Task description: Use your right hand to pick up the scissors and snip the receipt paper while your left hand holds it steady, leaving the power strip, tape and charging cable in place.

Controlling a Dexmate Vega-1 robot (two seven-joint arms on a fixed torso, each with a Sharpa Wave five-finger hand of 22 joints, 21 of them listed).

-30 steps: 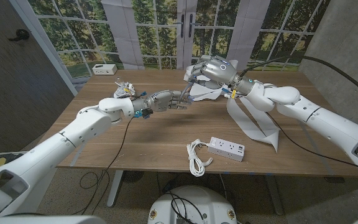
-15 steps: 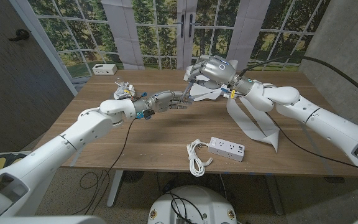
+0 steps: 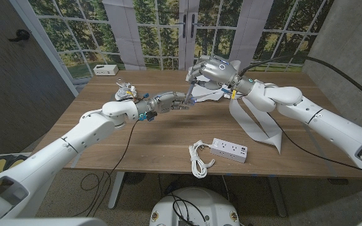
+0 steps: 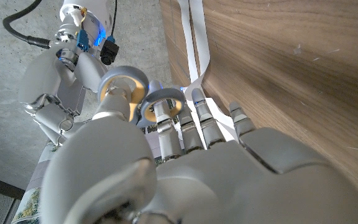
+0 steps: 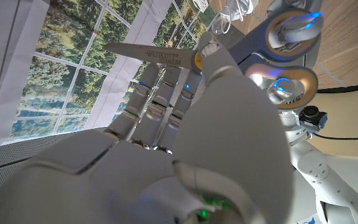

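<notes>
Your right hand (image 3: 213, 70) is up off the table (image 3: 162, 135) at about 1 o'clock from the table's middle, fingers curled around the scissors (image 5: 166, 55). In the right wrist view the blades read as a silver pair crossing in front of the fingers (image 5: 160, 93), with a yellow pivot and grey-blue handles, so that hand is gripping the scissors; whether the blades are parted or together is hard to tell.

Your left hand (image 3: 171, 100) reaches in from 9 o'clock and meets the scissors' handles just under your right hand. In the left wrist view its thumb and a finger are through the scissors' handle loops, with the paper behind them.

The paper is bunched near your right hand, then runs in long white bands toward 4 o'clock.

The power strip (image 3: 229, 149) lies at 6 o'clock near the front edge, with the coiled white charging cable (image 3: 198, 158) just beside it. A small white box (image 3: 106, 69) sits beyond the table's far left corner.
</notes>
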